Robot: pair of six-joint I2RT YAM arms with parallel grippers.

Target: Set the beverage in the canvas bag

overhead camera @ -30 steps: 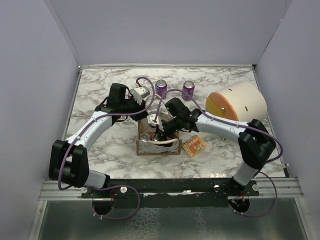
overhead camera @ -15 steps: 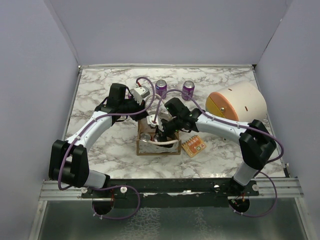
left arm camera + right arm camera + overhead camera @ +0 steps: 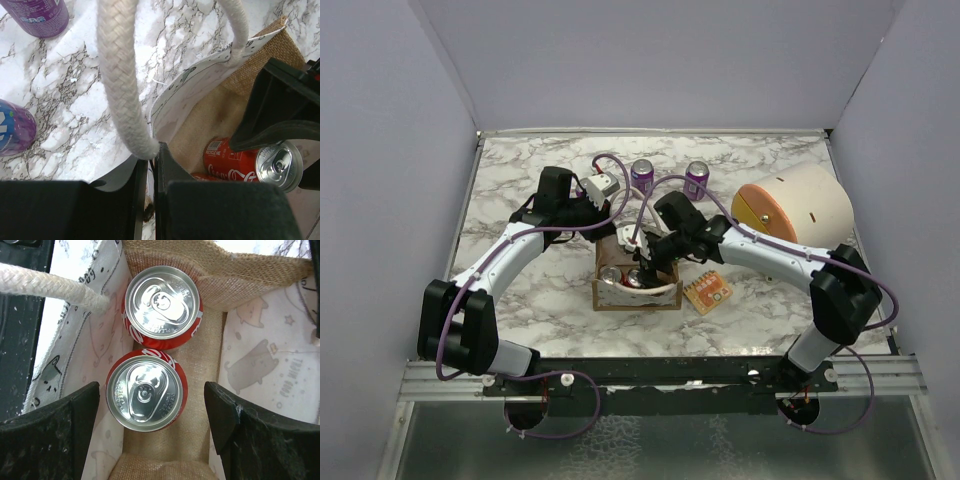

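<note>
Currently logging a probable release step. Found the left hand (image 3: 151, 172) pinched shut on the rim of the canvas bag (image 3: 200, 85), right at the root of a rope handle (image 3: 117, 75); presumably there to hold the soft mouth open and keep the tote from sliding or folding. Found the right hand (image 3: 150, 390) down inside the bag mouth, jaws spread wide, standing clear on both sides of a red can (image 3: 145, 405) and touching neither side. Read as beverage free of the jaws, not gripped. Noted that can upright on the bag floor, just beside a second red can (image 3: 162, 302), also upright, sides nearly touching. Logged a purple can (image 3: 642, 175) and a second purple can (image 3: 696, 178) standing on the marble surface (image 3: 520, 170) beyond the bag, apart from both hands. Also logged an orange packet (image 3: 707, 291) just right of the bag and a pale round drum (image 3: 792, 203) farther right, neither involved. Judged placement essentially done for this can. Next move likely closing the right hand again at the bag, to avoid snagging the rope or tipping either can.
</note>
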